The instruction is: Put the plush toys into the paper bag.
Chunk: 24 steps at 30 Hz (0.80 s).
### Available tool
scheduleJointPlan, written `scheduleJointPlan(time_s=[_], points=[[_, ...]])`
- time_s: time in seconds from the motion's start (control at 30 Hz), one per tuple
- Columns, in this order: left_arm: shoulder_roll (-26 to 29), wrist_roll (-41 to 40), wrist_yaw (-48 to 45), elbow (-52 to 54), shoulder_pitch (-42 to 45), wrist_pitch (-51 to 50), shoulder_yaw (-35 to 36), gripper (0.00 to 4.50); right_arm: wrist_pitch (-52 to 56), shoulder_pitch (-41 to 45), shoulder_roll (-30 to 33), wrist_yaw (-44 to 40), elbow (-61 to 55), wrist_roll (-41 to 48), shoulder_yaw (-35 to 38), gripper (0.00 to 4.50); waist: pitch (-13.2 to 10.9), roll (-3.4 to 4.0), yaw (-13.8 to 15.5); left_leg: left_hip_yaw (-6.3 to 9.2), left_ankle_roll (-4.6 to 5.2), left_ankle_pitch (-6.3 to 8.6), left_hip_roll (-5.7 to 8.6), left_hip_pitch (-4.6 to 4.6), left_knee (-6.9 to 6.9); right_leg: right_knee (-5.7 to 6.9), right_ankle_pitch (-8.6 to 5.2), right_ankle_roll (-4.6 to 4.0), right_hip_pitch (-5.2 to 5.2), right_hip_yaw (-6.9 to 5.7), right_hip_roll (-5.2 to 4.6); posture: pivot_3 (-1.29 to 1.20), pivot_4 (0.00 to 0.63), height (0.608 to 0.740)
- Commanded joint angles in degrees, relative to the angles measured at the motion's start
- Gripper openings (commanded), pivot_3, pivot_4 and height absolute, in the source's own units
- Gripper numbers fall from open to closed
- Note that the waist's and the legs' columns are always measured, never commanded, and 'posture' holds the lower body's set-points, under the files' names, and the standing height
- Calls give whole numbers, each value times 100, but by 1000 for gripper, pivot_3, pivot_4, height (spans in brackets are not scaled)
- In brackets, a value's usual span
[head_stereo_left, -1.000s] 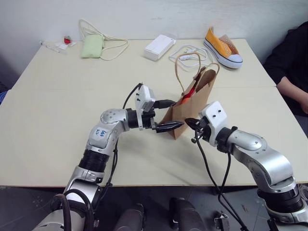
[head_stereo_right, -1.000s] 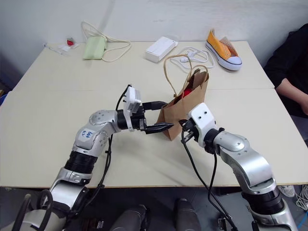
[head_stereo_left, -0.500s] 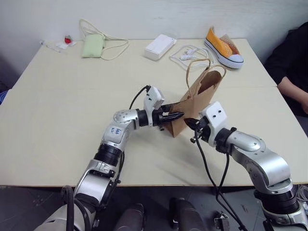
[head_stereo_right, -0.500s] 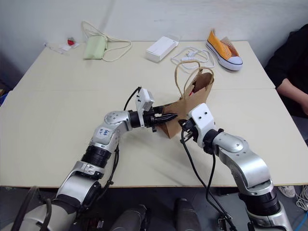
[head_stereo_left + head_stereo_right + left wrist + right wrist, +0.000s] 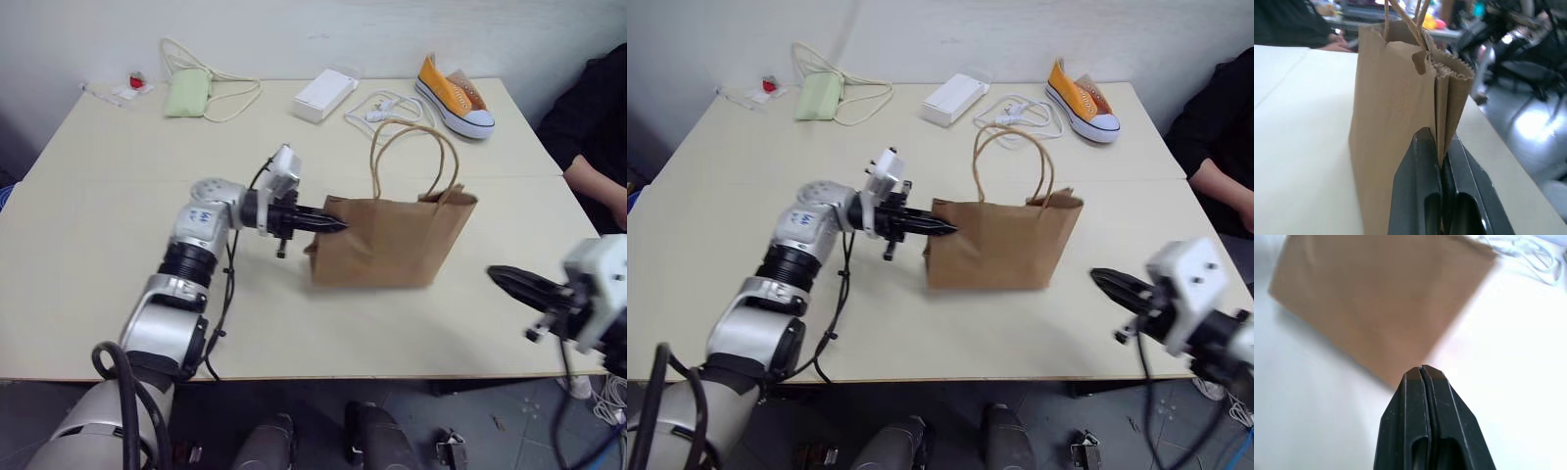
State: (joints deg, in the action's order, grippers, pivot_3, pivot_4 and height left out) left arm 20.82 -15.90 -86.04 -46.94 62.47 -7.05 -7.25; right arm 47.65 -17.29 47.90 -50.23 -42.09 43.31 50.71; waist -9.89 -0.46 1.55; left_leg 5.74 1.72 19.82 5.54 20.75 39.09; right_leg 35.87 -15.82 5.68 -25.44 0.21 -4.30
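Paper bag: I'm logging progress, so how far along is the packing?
No plush toy lies on the table, so packing looks done, though the bag's inside is hidden. The left gripper pinches the upright paper bag at its side fold; the right gripper is shut, clear of it. Left: release.

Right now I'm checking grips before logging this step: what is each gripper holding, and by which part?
The left gripper pinches the paper bag by its folded side edge. The right gripper is shut on nothing.
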Motion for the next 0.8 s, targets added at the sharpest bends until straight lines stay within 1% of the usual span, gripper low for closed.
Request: scheduleJointPlan(time_s=[0.03,0.1,0.13,0.2,0.23,0.3,0.37,0.4,0.43,0.47,0.53,0.57,0.6,0.63,0.67,0.7,0.77,0.8], points=[[-36,263,-377,-497,186,768,-47,0,-203,-297,381,-761,191,152,687,363,-1,-2,3,-2,4,2,0,-4,0,-2,0,0,4,5,-1,0,150,740],[-8,463,-305,-857,223,1131,-100,0,-162,-160,609,-878,459,351,732,887,-9,-18,-8,-8,8,5,-1,-14,0,0,0,1,11,9,0,0,150,740],[1,520,-318,-986,239,1234,-103,0,-110,-53,683,-869,557,489,720,1219,-10,-20,-15,-8,8,4,-2,-16,1,1,0,1,11,10,1,0,150,740],[38,590,-262,-1130,275,1246,-76,454,-108,177,872,-983,709,688,550,2015,-10,-20,-9,-12,7,4,-3,-17,0,3,0,1,10,12,-1,0,150,740],[61,613,-260,-1166,294,1244,-52,588,-122,240,936,-1047,728,736,475,2251,-10,-20,-2,-12,7,4,-3,-17,1,3,0,1,8,12,-1,0,150,740],[153,646,-262,-1165,328,1193,1,1199,-129,408,1065,-1127,778,862,321,2973,-12,-23,2,-10,5,4,-8,-15,-1,4,0,1,7,9,0,0,150,740],[610,594,-397,-935,420,516,100,1794,-205,782,1310,-1195,1024,909,-22,3598,-20,-33,-9,-10,5,4,-8,-9,0,4,0,1,1,9,0,0,150,740],[889,510,-515,-745,429,108,140,2135,-239,934,1411,-1256,1136,903,-165,4001,-22,-34,-44,-11,4,4,-7,-7,3,5,0,1,-2,11,0,0,150,740],[1189,393,-593,-489,385,-279,161,2436,-265,1063,1502,-1342,1239,901,-277,4282,-23,-36,-55,-14,4,4,-7,-2,4,14,0,1,-10,13,1,0,150,740],[1375,302,-633,-270,320,-531,166,2733,-271,1118,1545,-1404,1285,902,-320,4500,-23,-36,-65,-14,4,4,-10,0,1,13,0,1,-12,12,2,0,150,740],[2303,-370,-646,840,-103,-1600,125,3368,-253,1466,1799,-1607,1641,986,-497,4500,-23,-34,-57,-6,-3,8,-21,2,-3,16,0,0,-13,8,10,0,150,740],[2999,-928,-646,1703,-528,-2303,246,3464,-240,1853,2027,-1698,2016,1070,-679,4500,-19,-26,-29,-6,-5,10,-23,5,-1,14,0,0,-16,9,12,0,150,740],[3594,-1386,-646,2468,-951,-2836,460,3786,-244,2246,2234,-1786,2390,1145,-865,4500,-14,-17,30,-1,-4,11,-22,10,0,11,0,0,-16,5,11,0,150,740],[3955,-1647,-646,2985,-1267,-3189,729,3786,-252,2533,2390,-1865,2688,1179,-1009,4500,-46,4,-104,7,0,12,-14,17,10,8,0,0,-12,-6,1,0,150,740],[4212,-1857,-618,3419,-1550,-3543,1056,3786,-243,2810,2514,-1981,2966,1177,-1178,4500,-47,2,-181,-13,6,15,-14,44,16,11,4,6,-41,20,0,0,150,740],[4377,-2091,-482,3728,-1782,-3792,1317,3786,-254,3005,2595,-2094,3168,1156,-1325,4500,-48,1,-170,-8,7,16,-19,37,7,8,3,4,-38,14,1,0,150,740],[4567,-2489,-76,4209,-2164,-4271,1798,3786,-336,3289,2681,-2353,3539,1020,-1599,4500,-46,4,-75,4,4,17,-23,41,8,-2,-2,-4,-33,-3,1,0,150,740],[4593,-2542,99,4393,-2335,-4297,1952,3786,-420,3355,2684,-2463,3667,924,-1702,4500,-46,4,-75,12,4,17,-23,37,9,-9,-2,-4,-23,-12,-1,0,150,740]])
